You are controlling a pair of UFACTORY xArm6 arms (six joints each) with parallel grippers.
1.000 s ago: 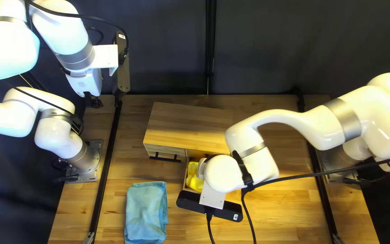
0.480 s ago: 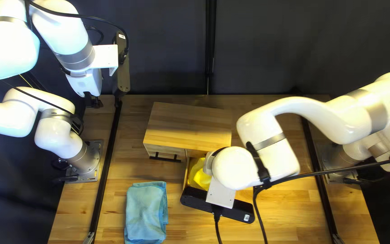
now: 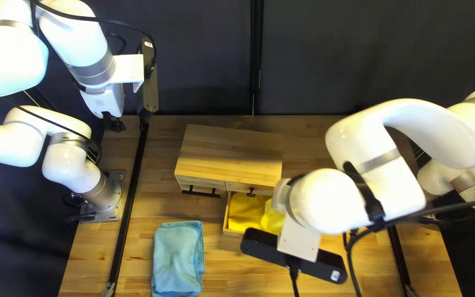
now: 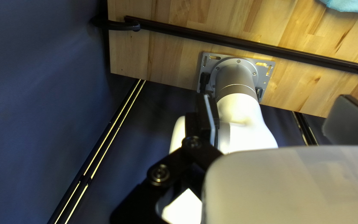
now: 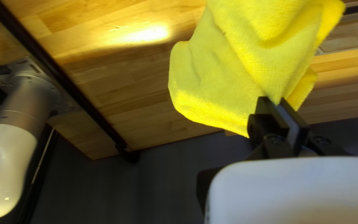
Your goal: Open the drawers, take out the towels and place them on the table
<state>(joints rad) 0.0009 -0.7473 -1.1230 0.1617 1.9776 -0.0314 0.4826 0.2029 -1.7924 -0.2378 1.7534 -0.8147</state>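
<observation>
One blue towel [image 3: 177, 258] already lies on the table [image 3: 229, 280] at lower left; our right tool [image 5: 277, 104] is clamped on the yellow towel [image 3: 272, 220] over the open drawer [image 3: 231, 232] at centre, so next we lift it clear, another yellow towel lying flat inside.

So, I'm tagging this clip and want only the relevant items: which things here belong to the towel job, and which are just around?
Part of the job:
- yellow towel, pinched in the right claw
- open drawer, with another yellow towel inside
- wooden cabinet
- blue towel, already on the table

Just there:
- black rail
- left arm's base plate
- dark curtain
</observation>
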